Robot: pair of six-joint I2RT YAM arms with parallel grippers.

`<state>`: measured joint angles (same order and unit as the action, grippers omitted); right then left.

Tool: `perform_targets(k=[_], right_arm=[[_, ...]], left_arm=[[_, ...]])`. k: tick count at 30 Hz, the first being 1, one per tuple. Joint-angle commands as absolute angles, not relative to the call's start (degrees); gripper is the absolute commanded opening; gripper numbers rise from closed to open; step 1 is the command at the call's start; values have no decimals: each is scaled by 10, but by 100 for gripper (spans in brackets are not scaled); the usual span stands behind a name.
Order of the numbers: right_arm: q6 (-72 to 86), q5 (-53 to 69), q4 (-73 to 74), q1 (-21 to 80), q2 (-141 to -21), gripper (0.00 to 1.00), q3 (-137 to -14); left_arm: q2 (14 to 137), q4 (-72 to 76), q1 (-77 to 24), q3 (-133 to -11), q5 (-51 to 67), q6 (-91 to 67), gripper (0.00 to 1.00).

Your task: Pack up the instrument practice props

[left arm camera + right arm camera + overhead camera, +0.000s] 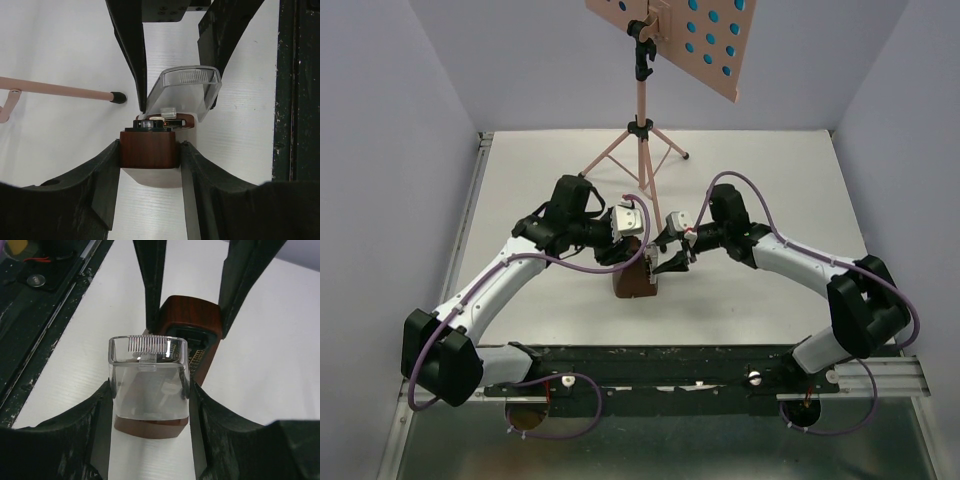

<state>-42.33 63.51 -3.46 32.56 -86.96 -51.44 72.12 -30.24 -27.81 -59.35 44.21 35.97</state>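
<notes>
The brown pyramid metronome [636,278] stands on the white table near the front middle. My left gripper [150,150] is shut on its brown body [149,149] from the left. My right gripper [149,390] is shut on its clear cover [149,385], which sits tilted against the metronome's front. The cover also shows in the left wrist view [187,90]. The salmon-pink tripod music stand [642,120] stands at the back middle, its hole-dotted desk [705,35] showing blue through the holes. The music sheets themselves are hidden.
A stand leg with a black foot [118,96] lies left of the metronome in the left wrist view. The black rail [670,365] runs along the table's near edge. Grey walls close in the table on three sides.
</notes>
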Motion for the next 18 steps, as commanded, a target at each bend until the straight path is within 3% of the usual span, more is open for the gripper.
perform_targets(k=[1,18], right_arm=[[-374,625,-123,330,-889,0,-519],[-410,597,-53,331,-922,0,-535]], left_arm=[[715,-300,-279,-570,458,330,0],[704,-298,-279,-567,454,337,0]])
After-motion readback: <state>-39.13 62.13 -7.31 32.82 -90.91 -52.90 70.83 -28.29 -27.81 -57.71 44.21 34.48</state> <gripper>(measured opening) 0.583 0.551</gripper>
